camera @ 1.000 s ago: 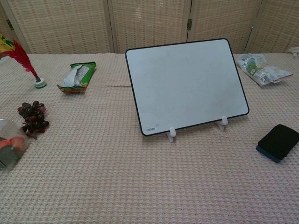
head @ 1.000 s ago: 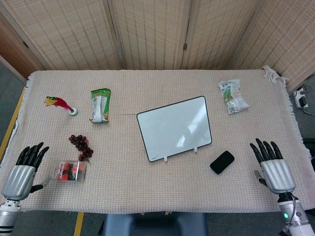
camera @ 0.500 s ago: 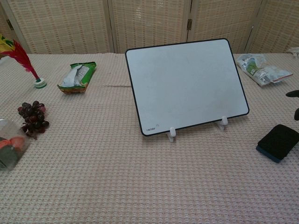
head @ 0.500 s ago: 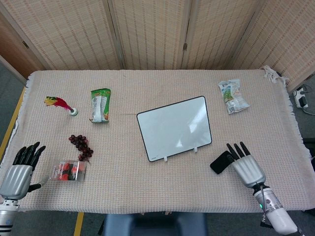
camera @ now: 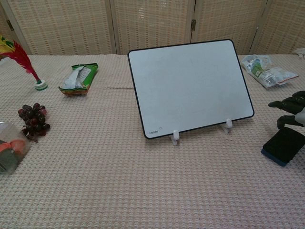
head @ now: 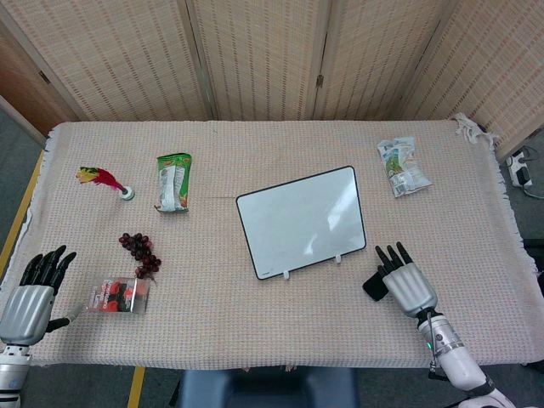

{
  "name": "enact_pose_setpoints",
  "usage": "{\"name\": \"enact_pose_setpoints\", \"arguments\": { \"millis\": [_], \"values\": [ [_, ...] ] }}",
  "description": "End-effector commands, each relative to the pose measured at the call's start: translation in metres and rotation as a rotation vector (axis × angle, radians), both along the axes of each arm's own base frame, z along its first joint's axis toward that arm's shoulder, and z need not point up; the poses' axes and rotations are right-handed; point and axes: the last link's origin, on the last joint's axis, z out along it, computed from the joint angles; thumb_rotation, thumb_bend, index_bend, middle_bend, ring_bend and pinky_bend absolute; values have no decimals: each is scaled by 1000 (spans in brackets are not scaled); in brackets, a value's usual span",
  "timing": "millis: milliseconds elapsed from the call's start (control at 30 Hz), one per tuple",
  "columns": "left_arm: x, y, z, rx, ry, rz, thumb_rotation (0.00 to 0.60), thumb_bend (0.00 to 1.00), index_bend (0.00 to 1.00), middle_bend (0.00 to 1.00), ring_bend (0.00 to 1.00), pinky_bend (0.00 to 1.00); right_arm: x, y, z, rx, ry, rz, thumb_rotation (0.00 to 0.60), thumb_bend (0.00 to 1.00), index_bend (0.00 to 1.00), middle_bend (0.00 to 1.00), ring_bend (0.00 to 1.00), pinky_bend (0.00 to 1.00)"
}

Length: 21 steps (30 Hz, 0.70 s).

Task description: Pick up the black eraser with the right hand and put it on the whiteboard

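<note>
The right hand hovers palm down over the near right part of the table, its fingers spread and holding nothing, their tips reaching toward the far side. It covers most of the black eraser, which lies flat on the cloth just right of the whiteboard's near corner; whether the hand touches it cannot be told. The eraser's long axis runs diagonally, from near left to far right. The left hand hangs at the near left edge, palm down, fingers apart and empty. The whiteboard stands tilted back on two small white feet near the table's middle. The table wears a pale woven cloth, and woven folding screens close off the far side.
</note>
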Motion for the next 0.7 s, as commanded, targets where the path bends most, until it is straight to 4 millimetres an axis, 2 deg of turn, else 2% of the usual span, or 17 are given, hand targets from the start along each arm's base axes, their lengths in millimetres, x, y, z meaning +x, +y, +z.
{"name": "enact_pose_setpoints", "arguments": {
  "millis": [33,700],
  "values": [
    [0,0,0,-5,3,-4,600,283,0,0,0,0,-3,-1,-3,7,4,-9,600,368,285,0,0,0],
    [1,-1,1,-14,-5,-16,600,283,0,0,0,0,-10,-9,-17,-5,-16,-1,600,368,285,0,0,0]
  ]
}}
